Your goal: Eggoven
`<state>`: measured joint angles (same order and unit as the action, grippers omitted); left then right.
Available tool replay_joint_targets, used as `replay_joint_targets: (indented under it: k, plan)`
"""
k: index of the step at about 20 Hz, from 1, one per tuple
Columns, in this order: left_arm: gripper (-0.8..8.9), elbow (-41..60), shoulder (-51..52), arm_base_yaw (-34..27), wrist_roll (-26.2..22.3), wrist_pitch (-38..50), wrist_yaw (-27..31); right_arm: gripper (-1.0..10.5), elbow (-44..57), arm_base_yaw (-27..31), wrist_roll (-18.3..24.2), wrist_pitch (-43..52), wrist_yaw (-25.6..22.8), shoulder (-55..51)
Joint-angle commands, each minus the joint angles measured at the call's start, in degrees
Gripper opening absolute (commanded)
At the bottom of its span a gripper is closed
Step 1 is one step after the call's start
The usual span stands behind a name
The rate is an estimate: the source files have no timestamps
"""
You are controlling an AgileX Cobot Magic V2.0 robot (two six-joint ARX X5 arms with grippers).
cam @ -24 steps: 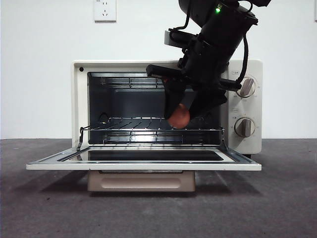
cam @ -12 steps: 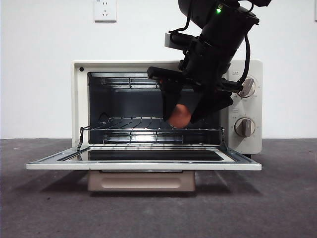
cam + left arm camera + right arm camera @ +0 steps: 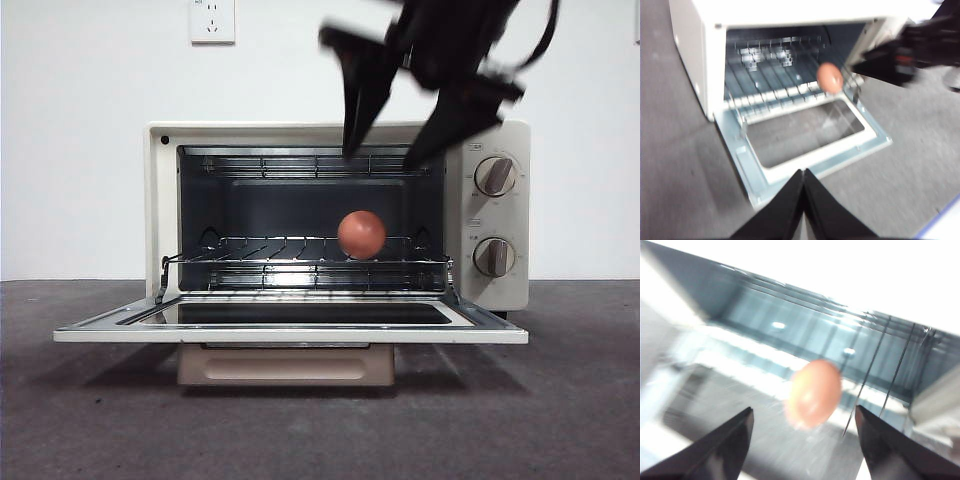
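The orange-brown egg (image 3: 361, 234) rests on the wire rack inside the cream toaster oven (image 3: 155, 200), right of the rack's middle. It also shows as the egg (image 3: 829, 78) in the left wrist view and as the egg (image 3: 813, 393) in the right wrist view. The oven door (image 3: 290, 330) lies folded down flat. My right gripper (image 3: 405, 140) hangs open above the oven's upper front, clear of the egg, its jaws spread wide with nothing between them (image 3: 802, 440). My left gripper (image 3: 803, 175) is shut and empty, back from the open door.
Two knobs (image 3: 494, 176) sit on the oven's right panel. The wire rack (image 3: 300, 262) spans the oven cavity. A wall socket (image 3: 211, 20) is on the white wall behind. Grey tabletop (image 3: 560, 400) runs around the oven.
My right gripper has let go of the egg and risen out of the oven mouth. The egg now sits alone on the rack.
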<state>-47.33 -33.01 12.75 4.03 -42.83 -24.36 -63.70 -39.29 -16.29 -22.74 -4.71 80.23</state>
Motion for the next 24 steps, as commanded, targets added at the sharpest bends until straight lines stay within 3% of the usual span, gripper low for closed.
replay_joint_targets:
  k: [1, 7, 13, 22, 24]
  plan:
    - [0.06, 1.9, -3.2, -0.2, 1.7, 4.3, -0.1, 3.2, -0.8, -2.1, 0.5, -2.5, -0.2, -5.5]
    - [0.06, 11.7, -16.3, -2.2, 7.2, 22.0, -0.4, 3.2, -0.8, -5.4, 0.7, -15.6, -0.2, -24.5]
    - [0.06, 13.7, -34.3, -4.2, 8.2, 34.8, -4.0, 3.2, -0.8, -5.4, 0.6, -23.2, -0.4, -37.5]
    - [0.06, 13.7, -53.4, -4.5, 9.4, 45.2, -4.1, 3.2, -0.8, -5.4, 0.2, -27.8, -3.3, -43.8]
    - [0.06, 13.7, -55.2, -4.2, 9.3, 46.1, -6.6, 3.2, -0.8, -5.4, 0.2, -28.0, -3.3, -43.8]
